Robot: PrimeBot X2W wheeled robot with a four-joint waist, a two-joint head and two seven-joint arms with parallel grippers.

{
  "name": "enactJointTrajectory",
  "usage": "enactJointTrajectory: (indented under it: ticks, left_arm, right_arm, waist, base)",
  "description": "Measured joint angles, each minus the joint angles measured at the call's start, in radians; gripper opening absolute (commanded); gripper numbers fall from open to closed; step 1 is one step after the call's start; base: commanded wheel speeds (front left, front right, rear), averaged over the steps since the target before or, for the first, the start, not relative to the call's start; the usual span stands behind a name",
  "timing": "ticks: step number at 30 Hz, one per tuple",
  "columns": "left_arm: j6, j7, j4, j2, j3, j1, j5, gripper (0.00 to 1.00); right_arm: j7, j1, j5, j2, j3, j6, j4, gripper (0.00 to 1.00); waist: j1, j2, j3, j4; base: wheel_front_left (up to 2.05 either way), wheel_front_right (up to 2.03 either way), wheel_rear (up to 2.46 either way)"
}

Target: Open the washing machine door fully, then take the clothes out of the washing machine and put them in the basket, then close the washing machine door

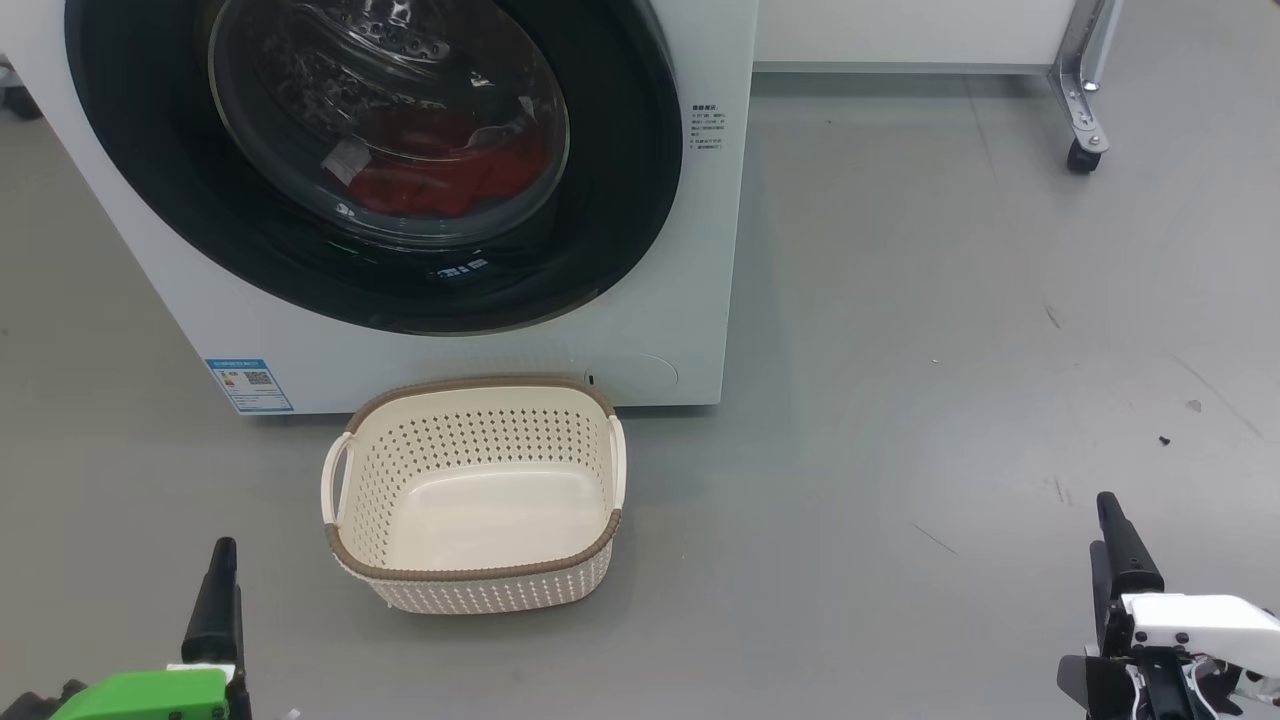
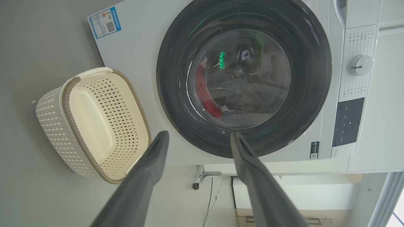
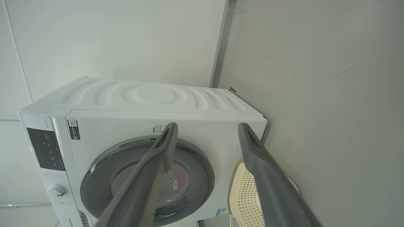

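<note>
The white washing machine (image 1: 480,350) stands ahead with its door (image 1: 620,200) shut flat against the front. Behind the glass bowl lie the red clothes (image 1: 440,175), low in the drum. The cream basket (image 1: 480,590) sits upright and holds nothing, on the floor just before the machine. In the left wrist view my left gripper (image 2: 199,134) is open, well short of the door (image 2: 176,94) and beside the basket (image 2: 53,116). My right gripper (image 3: 208,124) is open too, far back from the machine (image 3: 151,97). One dark finger (image 1: 215,600) of the left gripper rises at lower left, and a right-gripper finger (image 1: 1125,550) at lower right.
Grey floor (image 1: 950,350) spreads to the right of the machine. A metal frame leg on a castor (image 1: 1085,150) stands at the back right. The machine's control dial (image 2: 361,65) and dark panel (image 2: 348,121) sit along its top edge. A white wall is behind.
</note>
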Motion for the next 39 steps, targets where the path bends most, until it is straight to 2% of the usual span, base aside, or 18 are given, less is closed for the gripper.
enactJointTrajectory:
  ticks: [15,24,31,39]
  left_arm:
    - [0.000,-0.041,-0.077,0.001,0.005,-0.001,0.103,1.00]
    - [0.000,-0.065,-0.122,0.002,-0.006,0.000,0.239,1.00]
    - [0.000,-0.088,-0.150,0.002,-0.025,0.000,0.349,1.00]
    - [0.000,-0.109,-0.163,0.007,-0.036,0.012,0.482,1.00]
  right_arm:
    - [-0.039,-0.021,-0.150,-0.003,0.025,0.000,-0.060,1.00]
    - [-0.062,-0.031,-0.279,-0.006,0.053,-0.009,-0.091,1.00]
    - [-0.083,-0.031,-0.421,-0.010,0.093,-0.011,-0.104,1.00]
    - [-0.106,-0.031,-0.572,-0.022,0.129,-0.038,-0.115,1.00]
  waist:
    - [0.0000,0.0000,-0.004,0.005]
    - [0.0000,0.0000,-0.009,0.008]
    - [0.0000,0.0000,-0.012,0.008]
    - [0.0000,0.0000,-0.013,0.007]
  base:
    - [0.00,0.00,0.00]
    - [0.00,0.00,0.00]
    - [0.00,0.00,0.00]
    - [0.00,0.00,0.00]
